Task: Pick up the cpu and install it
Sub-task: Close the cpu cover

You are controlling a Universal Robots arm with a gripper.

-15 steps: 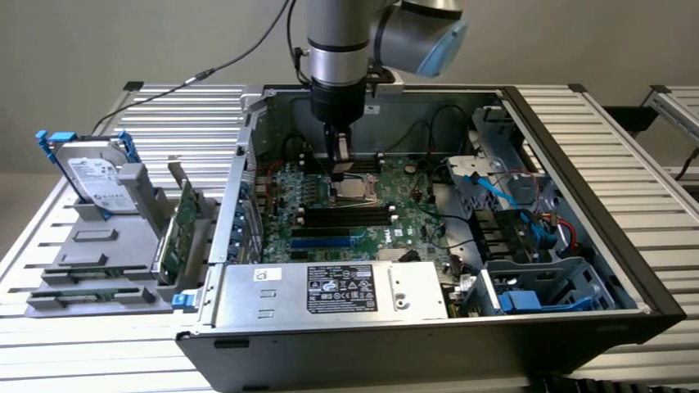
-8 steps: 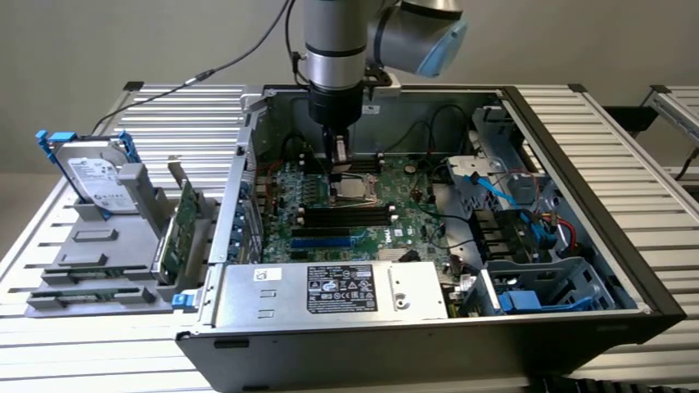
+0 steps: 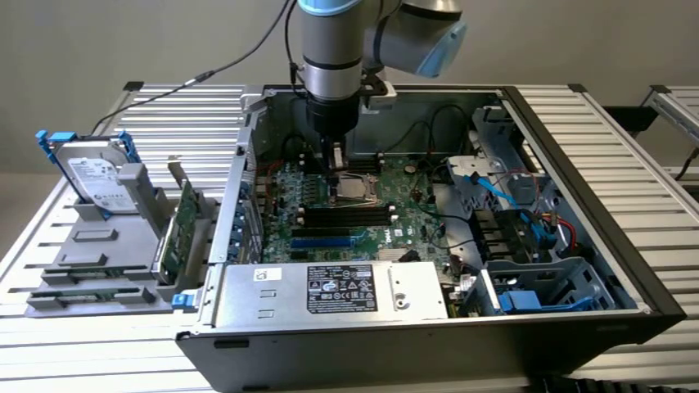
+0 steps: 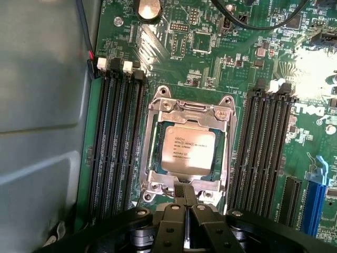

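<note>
The cpu (image 4: 187, 150), a flat square chip with a silver-grey top and printed text, lies in the metal socket frame (image 4: 158, 113) on the green motherboard. It also shows in the open computer case in the exterior view, as the cpu (image 3: 352, 188). My gripper (image 4: 185, 187) is shut with nothing between its fingers, and its tips hover at the socket frame's edge, just beside the chip. In the exterior view the gripper (image 3: 336, 160) hangs straight down from the arm into the case, close above the socket.
Black memory slots (image 4: 118, 142) flank the socket on both sides, and the grey case wall (image 4: 42, 105) stands close by. A hard drive (image 3: 96, 176) in a blue bracket and a green circuit card (image 3: 180, 225) sit at the exterior view's left. The power supply (image 3: 327, 291) lies at the case's front.
</note>
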